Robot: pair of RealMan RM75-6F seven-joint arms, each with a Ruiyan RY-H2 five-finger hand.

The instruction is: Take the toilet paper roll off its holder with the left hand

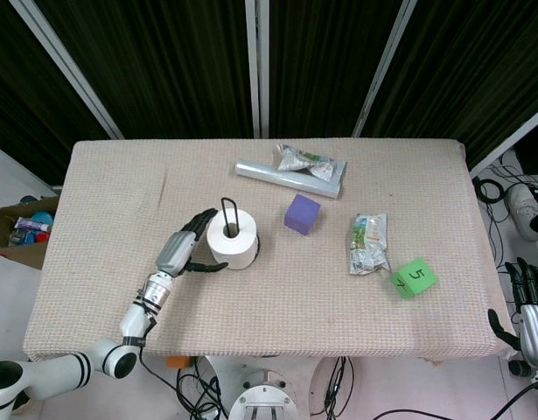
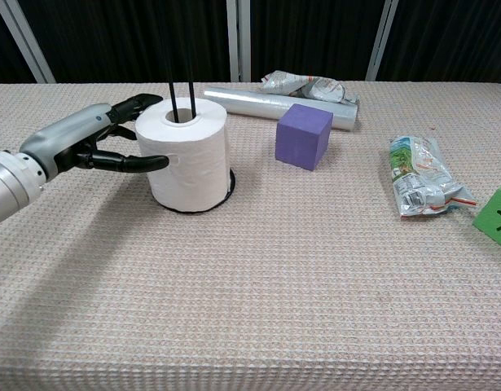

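Observation:
A white toilet paper roll stands upright on a black wire holder, whose thin loop rises through the core. My left hand is at the roll's left side with its fingers spread around it. The thumb reaches along the near side and its tip touches the paper. The other fingers curve toward the far side. The roll sits fully down on the holder's base. My right hand hangs beyond the table's right edge, fingers extended and holding nothing.
A purple cube sits just right of the roll. Behind lie a clear wrapped tube and a crumpled packet. A snack bag and a green cube lie further right.

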